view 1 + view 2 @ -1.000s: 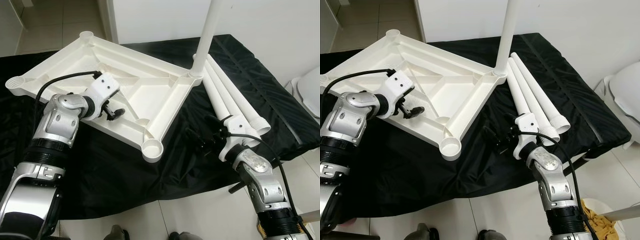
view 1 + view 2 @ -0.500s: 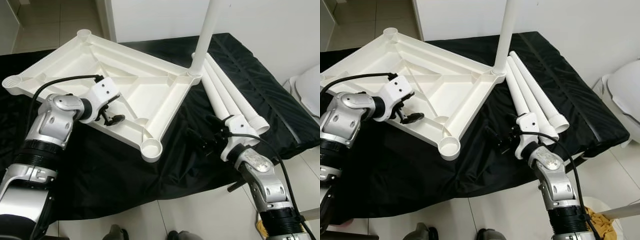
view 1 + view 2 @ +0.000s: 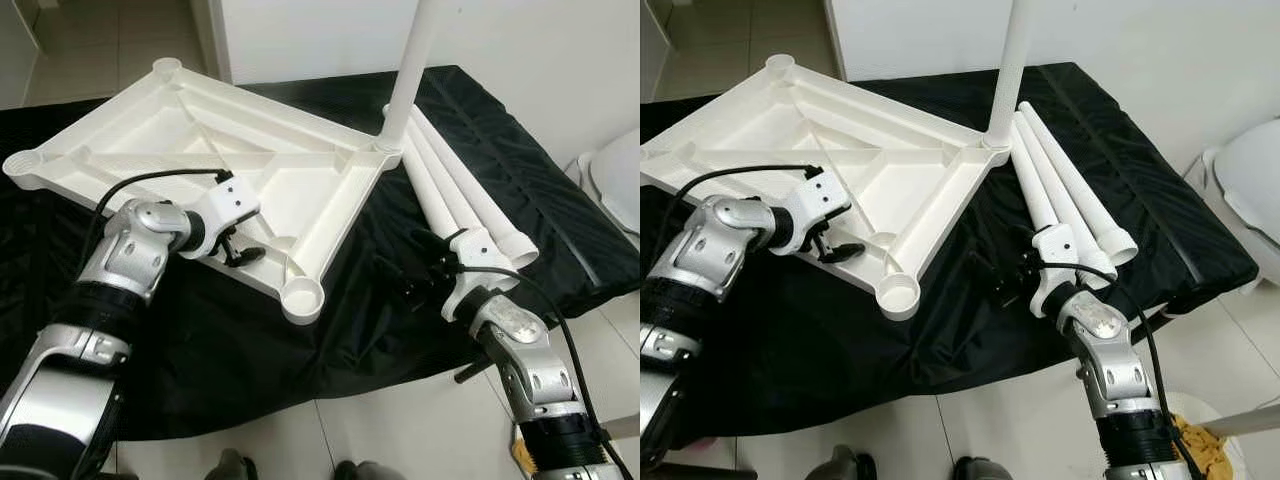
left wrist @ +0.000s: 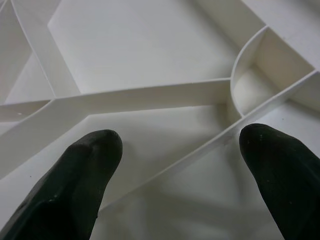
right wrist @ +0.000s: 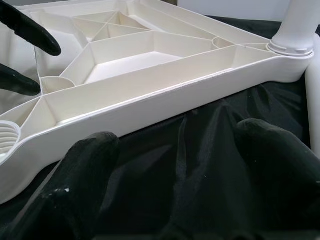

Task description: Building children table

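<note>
- Left end effector (image 3: 243, 250): fingers apart, empty, poised over the ribbed underside of the white tabletop (image 3: 190, 120), near its front edge.
- Tabletop: upside down on a black cloth (image 3: 300, 350); one leg (image 3: 412, 60) stands upright in the far corner socket.
- Right end effector (image 3: 400, 285): fingers spread, empty, above the cloth; three loose legs (image 3: 460, 195) lie just beside it.
</note>
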`<state>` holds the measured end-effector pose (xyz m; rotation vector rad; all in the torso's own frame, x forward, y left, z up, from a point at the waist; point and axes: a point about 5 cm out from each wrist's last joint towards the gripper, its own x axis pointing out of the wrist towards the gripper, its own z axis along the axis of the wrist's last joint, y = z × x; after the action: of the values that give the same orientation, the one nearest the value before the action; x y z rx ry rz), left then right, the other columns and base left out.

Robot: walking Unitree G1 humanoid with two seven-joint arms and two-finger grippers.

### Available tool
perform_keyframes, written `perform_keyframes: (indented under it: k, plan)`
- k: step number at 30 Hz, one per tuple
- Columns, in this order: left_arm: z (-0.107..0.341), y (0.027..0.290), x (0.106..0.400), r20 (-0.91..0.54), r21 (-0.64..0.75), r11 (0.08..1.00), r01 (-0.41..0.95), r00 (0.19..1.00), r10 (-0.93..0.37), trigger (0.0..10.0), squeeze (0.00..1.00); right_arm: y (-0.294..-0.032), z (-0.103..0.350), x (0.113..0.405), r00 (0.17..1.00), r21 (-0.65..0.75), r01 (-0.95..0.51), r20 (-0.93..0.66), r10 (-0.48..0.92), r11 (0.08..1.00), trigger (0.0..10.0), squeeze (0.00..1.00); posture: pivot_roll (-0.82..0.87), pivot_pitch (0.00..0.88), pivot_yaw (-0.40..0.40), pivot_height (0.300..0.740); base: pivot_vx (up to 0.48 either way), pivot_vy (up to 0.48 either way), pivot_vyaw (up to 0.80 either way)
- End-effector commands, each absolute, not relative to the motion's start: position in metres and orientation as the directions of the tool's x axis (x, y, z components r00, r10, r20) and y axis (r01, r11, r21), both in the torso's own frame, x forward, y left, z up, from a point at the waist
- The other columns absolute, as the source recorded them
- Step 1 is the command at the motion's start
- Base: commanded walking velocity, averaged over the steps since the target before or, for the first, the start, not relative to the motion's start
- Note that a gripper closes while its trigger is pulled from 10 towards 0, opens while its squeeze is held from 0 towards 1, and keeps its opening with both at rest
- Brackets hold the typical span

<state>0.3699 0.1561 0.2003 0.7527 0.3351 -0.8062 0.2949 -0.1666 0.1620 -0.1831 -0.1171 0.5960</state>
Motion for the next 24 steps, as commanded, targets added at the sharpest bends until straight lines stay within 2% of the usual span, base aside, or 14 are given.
perform_keyframes:
  k: [1, 6, 14, 15, 16, 24]
  plan:
    - [0.198, 0.156, 0.373, -0.528, 0.504, 0.47, 0.725, 0.689, -0.497, 10.0, 0.0, -0.17, 0.161, 0.293, 0.827, -0.206, -0.537, 0.059, 0.558, 0.818, 10.0, 0.0, -0.12, 0.136, -0.005, 0.74, 0.0, 0.0, 0.0]
    - [0.194, 0.159, 0.38, -0.537, 0.506, 0.515, 0.692, 0.72, -0.44, 10.0, 0.0, -0.169, 0.16, 0.29, 0.829, -0.201, -0.536, 0.058, 0.556, 0.82, 10.0, 0.0, -0.12, 0.132, 0.003, 0.74, 0.0, 0.0, 0.0]
    - [0.19, 0.16, 0.381, -0.555, 0.511, 0.499, 0.7, 0.712, -0.431, 10.0, 0.0, -0.168, 0.158, 0.288, 0.829, -0.199, -0.537, 0.058, 0.557, 0.82, 10.0, 0.0, -0.12, 0.13, 0.008, 0.74, 0.0, 0.0, 0.0]
    - [0.19, 0.161, 0.382, -0.556, 0.51, 0.501, 0.699, 0.713, -0.428, 6.5, 0.0, -0.168, 0.158, 0.287, 0.829, -0.198, -0.536, 0.058, 0.556, 0.82, 10.0, 0.0, -0.12, 0.127, 0.012, 0.74, 0.0, 0.0, 0.0]
    - [0.19, 0.162, 0.382, -0.559, 0.513, 0.5, 0.698, 0.714, -0.423, 0.0, 0.0, -0.168, 0.158, 0.287, 0.83, -0.198, -0.536, 0.057, 0.555, 0.821, 10.0, 0.0, -0.12, 0.124, 0.014, 0.74, 0.0, 0.0, 0.0]
    - [0.189, 0.165, 0.384, -0.568, 0.525, 0.485, 0.699, 0.713, -0.412, 0.0, 0.0, -0.167, 0.157, 0.287, 0.83, -0.197, -0.536, 0.057, 0.555, 0.821, 10.0, 0.0, -0.12, 0.116, 0.017, 0.74, 0.0, 0.0, 0.0]
